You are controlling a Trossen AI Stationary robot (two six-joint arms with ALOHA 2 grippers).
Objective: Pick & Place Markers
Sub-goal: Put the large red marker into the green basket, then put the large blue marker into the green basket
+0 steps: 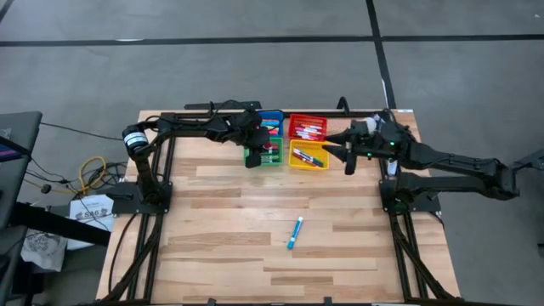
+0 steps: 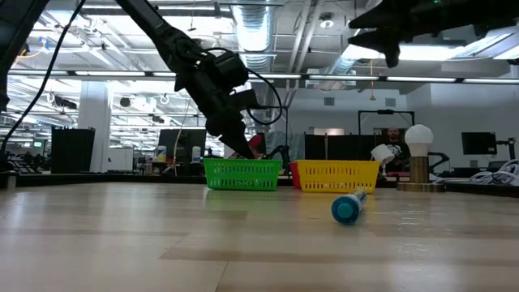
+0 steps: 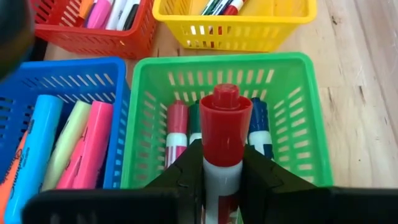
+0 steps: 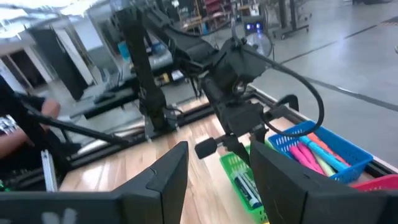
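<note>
A: Red-capped marker [image 3: 224, 140] is pinched between the left gripper [image 3: 222, 177] fingers, cap end leading, long axis running on out from the fingers toward the green bin [image 3: 298, 112]. Bin lies directly beyond the cap; three markers already lie inside along the same axis.

B: So the release goes straight ahead. Other arm?

A: Right gripper [image 1: 348, 154] hangs above the yellow bin [image 1: 296, 161], fingers spread, empty. Blue-capped marker [image 1: 295, 232] lies on the table [image 1: 221, 255], well apart from both, slightly nearer the left.

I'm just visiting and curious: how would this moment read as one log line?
left gripper: shut on red-capped marker over green bin | right gripper: open, empty, raised | blue marker: on table
</note>
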